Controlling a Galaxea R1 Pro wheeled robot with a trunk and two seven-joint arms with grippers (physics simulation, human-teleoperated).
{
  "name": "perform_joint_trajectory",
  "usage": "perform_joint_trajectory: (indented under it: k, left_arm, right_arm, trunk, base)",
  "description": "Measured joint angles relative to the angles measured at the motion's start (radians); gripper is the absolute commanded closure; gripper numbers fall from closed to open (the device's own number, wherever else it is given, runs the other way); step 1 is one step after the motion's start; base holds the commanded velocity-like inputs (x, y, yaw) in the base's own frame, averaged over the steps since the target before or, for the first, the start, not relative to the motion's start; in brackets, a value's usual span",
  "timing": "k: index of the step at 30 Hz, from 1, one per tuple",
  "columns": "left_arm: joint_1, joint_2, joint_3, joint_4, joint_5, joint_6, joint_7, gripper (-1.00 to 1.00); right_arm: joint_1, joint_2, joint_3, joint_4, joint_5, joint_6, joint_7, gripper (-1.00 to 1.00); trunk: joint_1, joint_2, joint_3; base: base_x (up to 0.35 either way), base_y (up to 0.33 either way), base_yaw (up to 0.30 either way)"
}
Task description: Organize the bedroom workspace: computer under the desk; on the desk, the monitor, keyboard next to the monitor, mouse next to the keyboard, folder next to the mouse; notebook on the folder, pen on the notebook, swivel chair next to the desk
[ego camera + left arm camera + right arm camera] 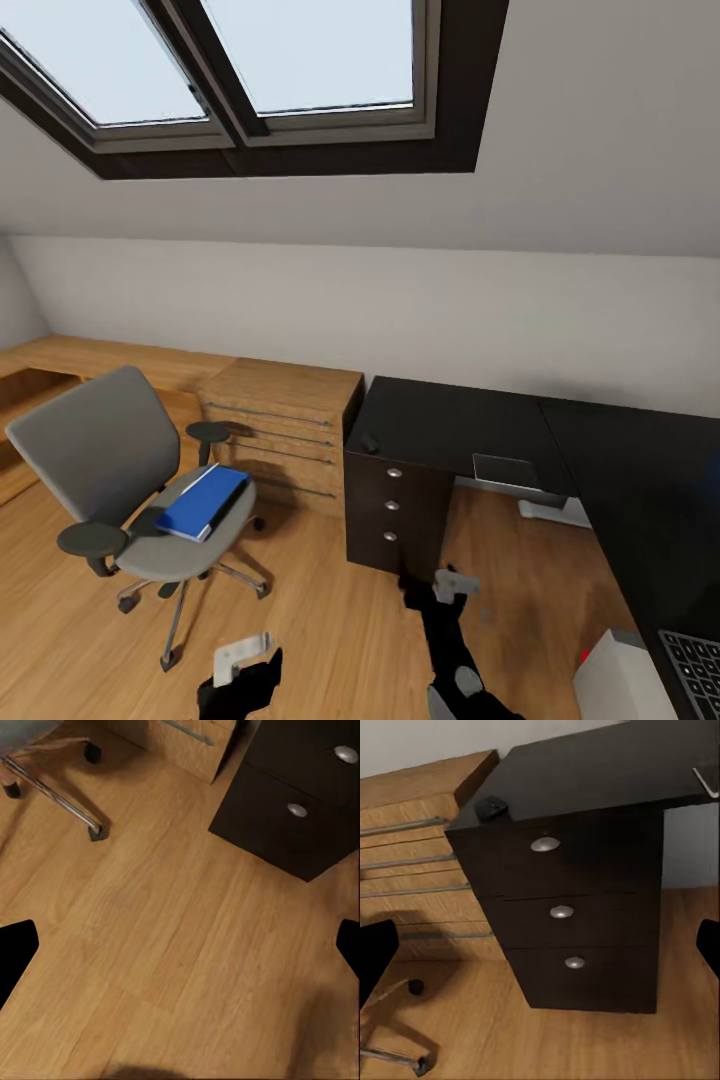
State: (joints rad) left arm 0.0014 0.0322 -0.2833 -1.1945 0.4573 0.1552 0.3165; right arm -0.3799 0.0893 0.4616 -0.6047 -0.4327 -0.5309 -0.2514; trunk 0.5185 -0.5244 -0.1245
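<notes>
The swivel chair [110, 470] stands on the wooden floor at the left, apart from the desk [450, 425]. A bright blue folder [203, 501] lies on its grey seat. On the desk's black top a small black mouse [369, 440] [493, 808] sits near the corner above the drawers, and a thin dark grey notebook [505, 469] lies further right. Keyboard [697, 668] keys show at the bottom right corner, beside a pale grey-white object [622, 683] with a red spot, perhaps the computer. My left gripper [245, 660] [180, 949] hangs open over bare floor. My right gripper [450, 585] [540, 949] is open, facing the desk's drawer unit [562, 911].
A light wooden drawer chest [285, 425] stands between chair and desk, joined to a low wooden shelf [70, 355] along the wall. The desk's white foot [552, 511] rests under the top. The chair's chrome base and castors [67, 802] are close to my left arm.
</notes>
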Motion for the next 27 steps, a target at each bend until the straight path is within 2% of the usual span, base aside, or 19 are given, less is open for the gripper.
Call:
perform_joint_trajectory:
  k: [2, 3, 4, 7, 9, 10, 11, 13, 16, 17, 20, 25, 27]
  left_arm:
    - [0.0, -0.004, 0.014, -0.111, 0.001, 0.125, 0.045, -1.0]
    - [-0.004, -0.006, 0.017, -0.146, 0.002, 0.157, 0.065, -1.0]
    - [-0.03, -0.017, 0.021, -0.176, 0.003, 0.187, 0.083, -1.0]
    - [-0.11, -0.041, 0.023, -0.195, 0.007, 0.214, 0.104, -1.0]
    - [-0.167, -0.053, 0.025, -0.199, 0.009, 0.26, 0.129, -1.0]
    - [-0.178, -0.055, 0.026, -0.2, 0.012, 0.277, 0.135, -1.0]
    - [-0.203, -0.059, 0.028, -0.203, 0.028, 0.332, 0.149, -1.0]
    - [-0.212, -0.06, 0.029, -0.205, 0.043, 0.353, 0.154, -1.0]
    - [-0.219, -0.057, 0.028, -0.208, 0.055, 0.366, 0.156, -1.0]
    - [-0.222, -0.042, 0.029, -0.211, 0.057, 0.369, 0.157, -1.0]
    - [-0.222, -0.029, 0.029, -0.22, 0.061, 0.37, 0.156, -1.0]
    - [-0.223, -0.026, 0.029, -0.224, 0.066, 0.373, 0.155, -1.0]
    - [-0.223, -0.026, 0.029, -0.224, 0.08, 0.374, 0.154, -1.0]
  right_arm:
    - [-0.084, 0.001, -0.005, -0.03, 0.005, 0.139, -0.032, -1.0]
    - [-0.144, 0.002, -0.006, -0.037, 0.007, 0.199, -0.04, -1.0]
    - [-0.217, 0.003, -0.007, -0.04, 0.006, 0.275, -0.049, -1.0]
    - [-0.318, 0.006, -0.017, -0.022, -0.002, 0.381, -0.058, -1.0]
    - [-0.358, 0.012, -0.054, 0.01, -0.028, 0.429, -0.059, -1.0]
    - [-0.363, 0.014, -0.062, 0.016, -0.035, 0.437, -0.06, -1.0]
    - [-0.375, 0.027, -0.081, 0.032, -0.051, 0.456, -0.061, -1.0]
    - [-0.38, 0.032, -0.089, 0.036, -0.057, 0.466, -0.062, -1.0]
    - [-0.381, 0.036, -0.096, 0.043, -0.065, 0.472, -0.061, -1.0]
    - [-0.38, 0.031, -0.1, 0.041, -0.067, 0.477, -0.062, -1.0]
    - [-0.38, 0.028, -0.099, 0.043, -0.064, 0.488, -0.062, -1.0]
    - [-0.38, 0.027, -0.101, 0.044, -0.069, 0.597, -0.06, -1.0]
    - [-0.38, 0.027, -0.103, 0.041, -0.069, 0.678, -0.059, -1.0]
  trunk:
    - [0.0, 0.0, 0.0]
    - [0.0, 0.0, 0.0]
    - [0.0, 0.0, 0.0]
    - [0.0, 0.0, 0.0]
    - [0.0, 0.0, 0.0]
    - [0.0, 0.0, 0.0]
    - [0.0, 0.0, 0.0]
    - [0.0, 0.0, 0.0]
    - [0.0, 0.0, 0.0]
    - [0.0, 0.0, 0.0]
    - [-0.001, 0.0, 0.0]
    - [-0.001, 0.0, 0.0]
    - [-0.001, 0.0, 0.0]
  base:
    - [0.0, 0.0, 0.0]
    - [0.0, 0.0, 0.0]
    - [0.0, 0.0, 0.0]
    - [0.0, 0.0, 0.0]
    - [0.0, 0.0, 0.0]
    - [0.0, 0.0, 0.0]
    - [0.0, 0.0, 0.0]
    - [0.0, 0.0, 0.0]
    - [0.037, 0.0, 0.0]
    - [0.177, 0.0, 0.0]
    - [0.262, 0.0, 0.0]
    - [0.31, 0.0, 0.0]
    - [0.325, 0.0, 0.0]
